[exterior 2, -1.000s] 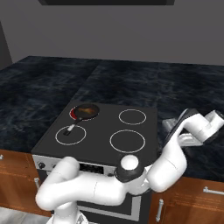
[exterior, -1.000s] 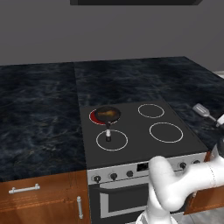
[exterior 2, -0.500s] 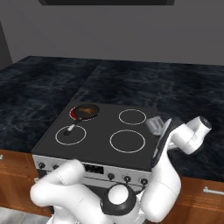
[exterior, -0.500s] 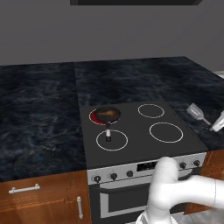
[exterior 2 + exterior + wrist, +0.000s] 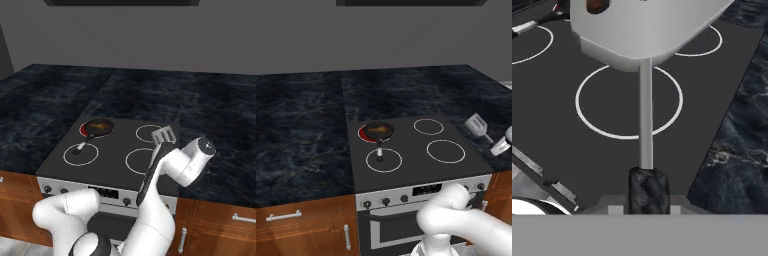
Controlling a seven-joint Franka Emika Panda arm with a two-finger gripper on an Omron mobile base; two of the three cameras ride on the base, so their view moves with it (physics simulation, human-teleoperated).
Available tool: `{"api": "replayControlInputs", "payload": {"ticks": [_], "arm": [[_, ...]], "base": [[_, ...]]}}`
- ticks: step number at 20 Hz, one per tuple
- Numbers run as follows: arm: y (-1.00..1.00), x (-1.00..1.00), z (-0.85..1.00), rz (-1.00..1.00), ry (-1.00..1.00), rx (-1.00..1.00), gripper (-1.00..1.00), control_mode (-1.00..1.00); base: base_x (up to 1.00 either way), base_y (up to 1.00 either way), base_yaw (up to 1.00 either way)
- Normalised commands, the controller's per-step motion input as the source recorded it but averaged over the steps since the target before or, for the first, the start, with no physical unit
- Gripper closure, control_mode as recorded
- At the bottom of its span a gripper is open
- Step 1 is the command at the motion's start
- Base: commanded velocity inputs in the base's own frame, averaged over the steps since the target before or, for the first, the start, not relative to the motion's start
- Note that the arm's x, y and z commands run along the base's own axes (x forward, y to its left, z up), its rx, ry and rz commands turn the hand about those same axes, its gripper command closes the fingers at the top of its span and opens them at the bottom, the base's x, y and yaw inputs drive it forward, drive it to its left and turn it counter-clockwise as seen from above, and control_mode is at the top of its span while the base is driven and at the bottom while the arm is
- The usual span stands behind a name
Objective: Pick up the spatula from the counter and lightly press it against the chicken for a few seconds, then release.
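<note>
My gripper point(image 5: 648, 201) is shut on the dark handle of the spatula point(image 5: 643, 35), and its wide grey blade fills the top of the hand view. In the right base view the spatula point(image 5: 164, 135) hangs over the stove's right burners, held by the gripper point(image 5: 159, 159). The left base view has the spatula point(image 5: 478, 125) in the air at the stove's right edge, with the gripper point(image 5: 497, 146) beyond it. The chicken point(image 5: 377, 129) lies in a small black pan point(image 5: 379, 130) on the red rear left burner, well left of the blade. The chicken point(image 5: 597, 5) peeks through a slot in the blade.
The black stove top point(image 5: 416, 150) carries ringed burners, and the pan's handle point(image 5: 379, 150) points to the front. Dark marble counter point(image 5: 301, 130) runs on both sides. Knobs and the oven door point(image 5: 421, 192) face the base.
The arm has carried the spatula left, from over the counter right of the stove to above the stove's right burners. The pan and chicken have not moved.
</note>
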Motion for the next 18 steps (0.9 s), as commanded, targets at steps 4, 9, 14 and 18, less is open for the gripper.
{"api": "replayControlInputs", "payload": {"ticks": [4,9,14,18], "arm": [[0.2,-0.33,0.73,-0.12,0.05,-0.06,1.0,-1.0],[0.27,-0.11,0.61,-0.02,0.22,0.0,1.0,-1.0],[0.35,0.0,0.41,0.09,0.22,0.0,1.0,-1.0],[0.37,0.0,0.21,0.15,0.17,-0.05,1.0,-1.0]], "base": [[0.0,0.0,0.0],[0.0,0.0,0.0],[0.0,0.0,0.0],[0.0,0.0,0.0]]}}
